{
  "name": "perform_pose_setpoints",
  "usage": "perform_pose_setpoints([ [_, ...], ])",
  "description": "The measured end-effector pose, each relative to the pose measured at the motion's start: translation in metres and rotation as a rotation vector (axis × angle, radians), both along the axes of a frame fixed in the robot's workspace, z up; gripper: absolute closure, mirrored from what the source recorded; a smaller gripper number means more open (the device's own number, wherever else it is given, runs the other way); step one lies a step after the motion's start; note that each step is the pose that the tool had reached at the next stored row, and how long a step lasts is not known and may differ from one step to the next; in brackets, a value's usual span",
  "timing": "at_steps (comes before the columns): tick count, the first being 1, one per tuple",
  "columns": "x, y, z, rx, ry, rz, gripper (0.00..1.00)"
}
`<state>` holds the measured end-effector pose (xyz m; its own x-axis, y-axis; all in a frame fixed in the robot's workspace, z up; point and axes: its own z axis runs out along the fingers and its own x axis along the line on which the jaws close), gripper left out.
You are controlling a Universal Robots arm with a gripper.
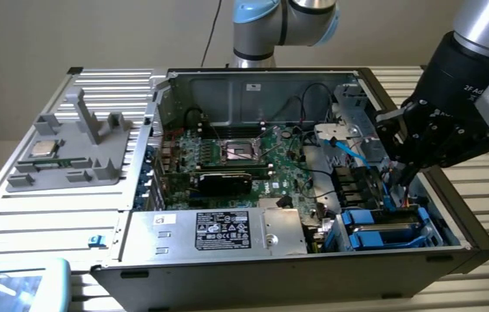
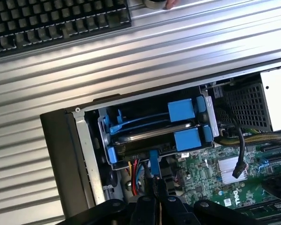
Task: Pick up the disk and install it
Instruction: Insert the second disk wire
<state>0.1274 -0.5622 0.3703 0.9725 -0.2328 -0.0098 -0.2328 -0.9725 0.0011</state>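
The disk (image 1: 387, 228), silver-grey in a bright blue carrier, lies in the drive bay at the front corner of the open computer case, on the exterior view's right. In the wrist view the disk (image 2: 150, 134) sits between blue end tabs (image 2: 187, 139) inside the bay. My black gripper (image 1: 393, 194) hangs just above and behind the bay, among the cables. Its fingers (image 2: 149, 202) are shut, with their tips close to a blue strip at the disk's inner edge. I cannot tell whether they pinch that strip.
The case (image 1: 452, 250) stands on a ribbed metal table (image 1: 45, 214). Inside are the motherboard (image 1: 253, 156), a silver box with a black label (image 1: 218, 231) and a blue cable (image 1: 353, 155). A grey fixture (image 1: 71, 153) holds a small chip (image 1: 45, 148). A keyboard (image 2: 51, 18) lies in front of the case.
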Motion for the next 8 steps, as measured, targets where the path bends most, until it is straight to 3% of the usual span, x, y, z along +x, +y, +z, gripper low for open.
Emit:
perform_pose_setpoints([
  [8, 0.0, 0.0, 0.0, -0.0018, 0.0002, 0.006, 0.89],
])
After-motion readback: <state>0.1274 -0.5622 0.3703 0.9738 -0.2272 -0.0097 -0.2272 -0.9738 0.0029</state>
